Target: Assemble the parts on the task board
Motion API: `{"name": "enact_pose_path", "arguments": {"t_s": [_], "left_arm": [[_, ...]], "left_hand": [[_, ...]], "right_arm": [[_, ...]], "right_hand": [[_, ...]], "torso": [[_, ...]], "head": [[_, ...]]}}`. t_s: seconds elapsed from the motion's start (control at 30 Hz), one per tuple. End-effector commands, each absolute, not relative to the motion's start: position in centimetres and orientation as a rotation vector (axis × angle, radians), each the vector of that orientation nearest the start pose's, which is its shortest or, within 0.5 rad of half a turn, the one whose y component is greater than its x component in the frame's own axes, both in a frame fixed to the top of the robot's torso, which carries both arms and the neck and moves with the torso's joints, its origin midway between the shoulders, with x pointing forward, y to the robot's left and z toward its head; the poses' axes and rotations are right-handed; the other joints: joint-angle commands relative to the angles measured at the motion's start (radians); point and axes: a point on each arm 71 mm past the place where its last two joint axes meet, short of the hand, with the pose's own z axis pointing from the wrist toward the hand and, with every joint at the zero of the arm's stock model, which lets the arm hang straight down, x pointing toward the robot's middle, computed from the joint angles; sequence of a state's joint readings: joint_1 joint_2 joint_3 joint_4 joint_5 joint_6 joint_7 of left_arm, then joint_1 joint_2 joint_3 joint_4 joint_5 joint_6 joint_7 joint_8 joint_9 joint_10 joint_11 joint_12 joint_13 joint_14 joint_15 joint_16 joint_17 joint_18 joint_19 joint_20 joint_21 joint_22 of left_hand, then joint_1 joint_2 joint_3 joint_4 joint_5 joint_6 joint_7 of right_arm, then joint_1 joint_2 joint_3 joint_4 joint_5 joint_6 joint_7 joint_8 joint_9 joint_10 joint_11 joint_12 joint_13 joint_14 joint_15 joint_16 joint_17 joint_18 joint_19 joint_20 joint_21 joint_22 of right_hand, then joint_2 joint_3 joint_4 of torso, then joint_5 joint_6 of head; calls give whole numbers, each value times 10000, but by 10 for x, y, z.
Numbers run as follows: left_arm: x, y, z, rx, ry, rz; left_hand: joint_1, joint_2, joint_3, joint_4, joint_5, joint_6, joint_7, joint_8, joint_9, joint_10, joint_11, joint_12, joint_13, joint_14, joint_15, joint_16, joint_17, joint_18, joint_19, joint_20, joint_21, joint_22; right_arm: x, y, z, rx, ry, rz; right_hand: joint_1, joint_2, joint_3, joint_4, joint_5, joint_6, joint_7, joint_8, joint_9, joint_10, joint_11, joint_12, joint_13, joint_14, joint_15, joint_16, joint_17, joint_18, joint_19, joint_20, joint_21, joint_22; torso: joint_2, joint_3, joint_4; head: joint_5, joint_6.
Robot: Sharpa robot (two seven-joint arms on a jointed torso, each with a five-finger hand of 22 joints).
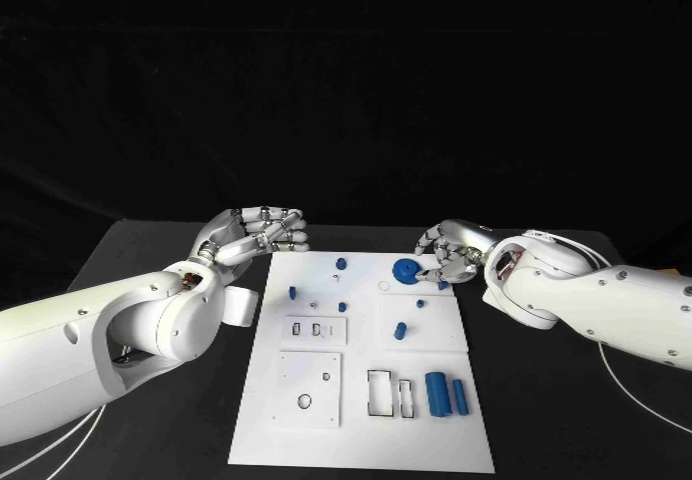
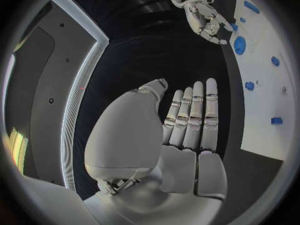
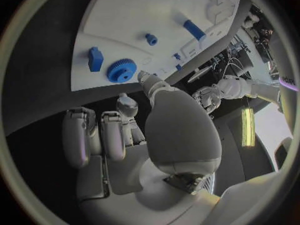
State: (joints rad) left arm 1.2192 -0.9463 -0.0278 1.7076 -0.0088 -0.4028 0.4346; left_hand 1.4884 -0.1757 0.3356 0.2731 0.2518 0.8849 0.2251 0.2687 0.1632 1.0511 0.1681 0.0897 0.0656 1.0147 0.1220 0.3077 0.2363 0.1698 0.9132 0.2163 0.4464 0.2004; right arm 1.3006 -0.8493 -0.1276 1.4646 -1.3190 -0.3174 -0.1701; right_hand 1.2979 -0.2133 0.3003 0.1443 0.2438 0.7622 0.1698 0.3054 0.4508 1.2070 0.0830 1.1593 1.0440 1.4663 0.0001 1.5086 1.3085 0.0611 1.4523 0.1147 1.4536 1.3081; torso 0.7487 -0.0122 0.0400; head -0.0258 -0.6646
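A robotics lab test station: a black tabletop (image 1: pixel 159 400) against a black backdrop carries a white task board (image 1: pixel 361 440) with cut-out slots and small blue parts (image 1: pixel 436 392), and cables and equipment racks stand beyond the tabletop's edge

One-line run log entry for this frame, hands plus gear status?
left hand: empty, at task board far-left corner | right hand: fingertips beside blue gear, grip unclear | gear: on board, far side

In the head view the right hand (image 1: pixel 450 252) covers the far right edge of the blue gear (image 1: pixel 407 270), so whether its fingers (image 1: pixel 433 262) touch it is unclear. The small blue pegs (image 1: pixel 342 264) are visible on the board.
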Motion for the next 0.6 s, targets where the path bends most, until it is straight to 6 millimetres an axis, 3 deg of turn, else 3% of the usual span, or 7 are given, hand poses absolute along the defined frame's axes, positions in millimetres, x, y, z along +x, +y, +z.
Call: {"name": "enact_pose_path", "arguments": {"t_s": [0.03, 0.6], "left_arm": [[460, 208, -147, -10626, 13501, -16037], [460, 207, -147, -10625, 13531, -16068]], "left_hand": [[-36, -37, 47, -2, -56, -49, 81, -62, -7, 11, 61, -37, 6, -56, 9, -36, 13, 106, 10, 10, 62, 13], [-36, -37, 47, -2, -56, -49, 81, -62, -7, 11, 61, -37, 6, -56, 9, -36, 13, 106, 10, 10, 62, 13]], "right_arm": [[510, -227, -177, 132, 17520, 5611], [528, -217, -188, 293, 17777, 5466]], "right_hand": [[149, 25, -46, 7, 70, -71, 1, 64, 18, 114, 10, 171, 195, 744, 96, 83, 1119, -212, 112, 12, 94, 1127], [194, 121, -35, 103, 204, -99, 27, 121, 29, 367, 38, 693, 771, 788, 127, 188, 1364, -233, 164, 43, 156, 1227]], "torso": [[21, -8, 22], [11, -23, 16]], "head": [[9, -20], [39, -111]]}}
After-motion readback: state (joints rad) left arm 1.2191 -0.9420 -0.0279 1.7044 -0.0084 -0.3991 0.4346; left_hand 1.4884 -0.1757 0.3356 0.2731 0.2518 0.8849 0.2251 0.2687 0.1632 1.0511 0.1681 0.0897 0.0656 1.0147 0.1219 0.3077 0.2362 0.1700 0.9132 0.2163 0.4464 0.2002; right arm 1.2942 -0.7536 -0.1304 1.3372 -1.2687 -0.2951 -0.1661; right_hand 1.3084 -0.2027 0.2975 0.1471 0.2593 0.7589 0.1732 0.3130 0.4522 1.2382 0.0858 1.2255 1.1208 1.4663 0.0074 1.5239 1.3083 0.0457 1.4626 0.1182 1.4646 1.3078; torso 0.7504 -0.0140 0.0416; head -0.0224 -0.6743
